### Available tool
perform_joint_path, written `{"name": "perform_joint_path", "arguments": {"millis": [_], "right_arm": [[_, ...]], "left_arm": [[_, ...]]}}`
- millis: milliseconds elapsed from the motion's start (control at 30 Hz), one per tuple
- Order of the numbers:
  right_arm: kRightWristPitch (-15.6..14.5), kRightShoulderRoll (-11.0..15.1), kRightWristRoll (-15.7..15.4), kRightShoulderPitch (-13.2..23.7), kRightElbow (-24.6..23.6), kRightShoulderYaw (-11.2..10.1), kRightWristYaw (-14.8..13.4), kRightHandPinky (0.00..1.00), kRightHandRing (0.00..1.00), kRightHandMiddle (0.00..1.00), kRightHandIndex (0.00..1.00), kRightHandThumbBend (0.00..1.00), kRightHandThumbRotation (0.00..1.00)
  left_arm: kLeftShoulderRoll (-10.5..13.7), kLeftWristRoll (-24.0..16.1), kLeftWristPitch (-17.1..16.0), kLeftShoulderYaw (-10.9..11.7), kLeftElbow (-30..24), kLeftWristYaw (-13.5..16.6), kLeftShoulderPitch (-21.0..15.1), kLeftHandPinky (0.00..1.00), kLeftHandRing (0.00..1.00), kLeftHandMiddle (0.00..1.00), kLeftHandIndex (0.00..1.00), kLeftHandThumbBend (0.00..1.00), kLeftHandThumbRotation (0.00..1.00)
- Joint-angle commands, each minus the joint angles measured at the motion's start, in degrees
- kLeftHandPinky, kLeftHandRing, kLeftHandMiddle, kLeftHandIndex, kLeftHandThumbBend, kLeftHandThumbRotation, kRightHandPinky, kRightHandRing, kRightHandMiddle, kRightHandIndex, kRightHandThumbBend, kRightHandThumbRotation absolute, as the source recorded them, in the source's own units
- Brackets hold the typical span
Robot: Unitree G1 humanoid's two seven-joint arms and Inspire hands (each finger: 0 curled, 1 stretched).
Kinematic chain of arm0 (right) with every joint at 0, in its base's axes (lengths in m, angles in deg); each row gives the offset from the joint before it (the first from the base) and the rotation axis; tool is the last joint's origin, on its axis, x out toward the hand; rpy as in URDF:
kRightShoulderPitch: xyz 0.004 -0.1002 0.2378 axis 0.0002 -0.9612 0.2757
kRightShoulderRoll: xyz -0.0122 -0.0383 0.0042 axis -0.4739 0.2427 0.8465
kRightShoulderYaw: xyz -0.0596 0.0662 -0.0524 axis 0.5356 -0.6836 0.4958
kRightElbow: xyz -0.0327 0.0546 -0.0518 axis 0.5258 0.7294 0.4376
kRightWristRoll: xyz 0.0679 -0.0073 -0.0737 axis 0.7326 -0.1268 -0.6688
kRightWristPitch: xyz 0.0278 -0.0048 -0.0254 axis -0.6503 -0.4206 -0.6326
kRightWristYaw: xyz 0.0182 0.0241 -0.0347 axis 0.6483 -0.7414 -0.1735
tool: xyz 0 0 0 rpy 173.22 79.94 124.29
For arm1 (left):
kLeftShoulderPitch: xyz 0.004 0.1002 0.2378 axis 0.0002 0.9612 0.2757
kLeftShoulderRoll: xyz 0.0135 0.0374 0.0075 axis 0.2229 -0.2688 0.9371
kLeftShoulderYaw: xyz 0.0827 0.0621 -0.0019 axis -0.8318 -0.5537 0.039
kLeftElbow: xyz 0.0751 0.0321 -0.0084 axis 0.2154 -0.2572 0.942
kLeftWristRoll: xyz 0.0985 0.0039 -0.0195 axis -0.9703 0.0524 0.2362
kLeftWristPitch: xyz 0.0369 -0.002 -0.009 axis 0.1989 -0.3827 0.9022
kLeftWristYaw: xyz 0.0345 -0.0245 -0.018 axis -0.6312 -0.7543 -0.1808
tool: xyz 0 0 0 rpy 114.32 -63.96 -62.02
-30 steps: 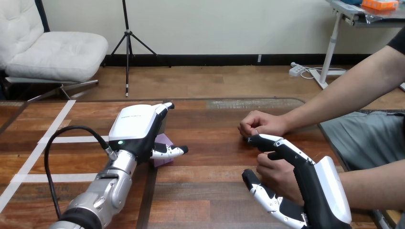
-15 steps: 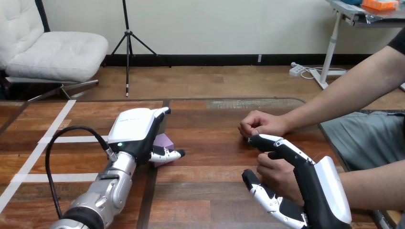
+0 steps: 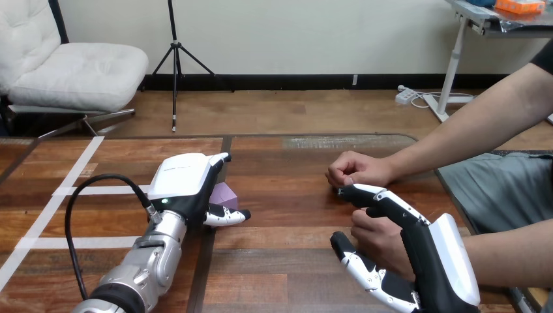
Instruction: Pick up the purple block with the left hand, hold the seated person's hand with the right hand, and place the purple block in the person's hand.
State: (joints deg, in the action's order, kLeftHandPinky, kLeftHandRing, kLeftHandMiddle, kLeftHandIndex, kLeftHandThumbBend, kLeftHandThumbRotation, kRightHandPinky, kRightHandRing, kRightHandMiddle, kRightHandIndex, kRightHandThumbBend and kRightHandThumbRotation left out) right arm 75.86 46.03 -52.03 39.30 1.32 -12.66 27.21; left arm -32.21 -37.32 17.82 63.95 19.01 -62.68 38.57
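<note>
Beside the purple block (image 3: 225, 193), the left hand (image 3: 186, 182) holds its thumb and fingers (image 3: 219, 158) wide open, low over the table (image 3: 293, 195), left of centre. The right hand (image 3: 437, 261) holds fingers and thumb open by the person's nearer hand (image 3: 378, 238), well apart from the block. The person's farther hand (image 3: 355, 169), a fist, rests on the table just beyond those fingers.

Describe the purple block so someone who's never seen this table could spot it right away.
On the wooden table, follow the robot's left arm to its left hand. The purple block sits beside that open hand, just right of its white shell, the only purple thing there.
</note>
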Motion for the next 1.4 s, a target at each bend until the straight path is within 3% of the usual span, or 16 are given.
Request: {"name": "perform_joint_path", "arguments": {"millis": [0, 1033, 1367], "right_arm": [[0.16, 0.7, 0.06, 2.06, -1.81, -0.19, 0.1, 0.71, 0.74, 0.74, 0.72, 0.45, 0.42], [-0.56, 0.78, -0.32, 1.99, -2.69, -0.28, 0.98, 0.71, 0.74, 0.74, 0.71, 0.45, 0.44], [-0.59, 1.07, -1.2, 1.8, -2.87, -0.69, 0.65, 0.7, 0.73, 0.73, 0.71, 0.46, 0.46]], "left_arm": [[-0.45, 0.88, 0.5, -0.46, 0.21, -0.24, -5.42, 0.83, 0.84, 0.86, 0.87, 0.8, 0.42], [-1.25, 3.18, 2.07, -0.91, 2.27, -3.85, -6.2, 0.82, 0.87, 0.9, 0.88, 0.81, 0.44], [-1.62, 3.54, 2.03, -0.9, 2.79, -3.71, -5.72, 0.82, 0.87, 0.9, 0.88, 0.8, 0.46]]}}
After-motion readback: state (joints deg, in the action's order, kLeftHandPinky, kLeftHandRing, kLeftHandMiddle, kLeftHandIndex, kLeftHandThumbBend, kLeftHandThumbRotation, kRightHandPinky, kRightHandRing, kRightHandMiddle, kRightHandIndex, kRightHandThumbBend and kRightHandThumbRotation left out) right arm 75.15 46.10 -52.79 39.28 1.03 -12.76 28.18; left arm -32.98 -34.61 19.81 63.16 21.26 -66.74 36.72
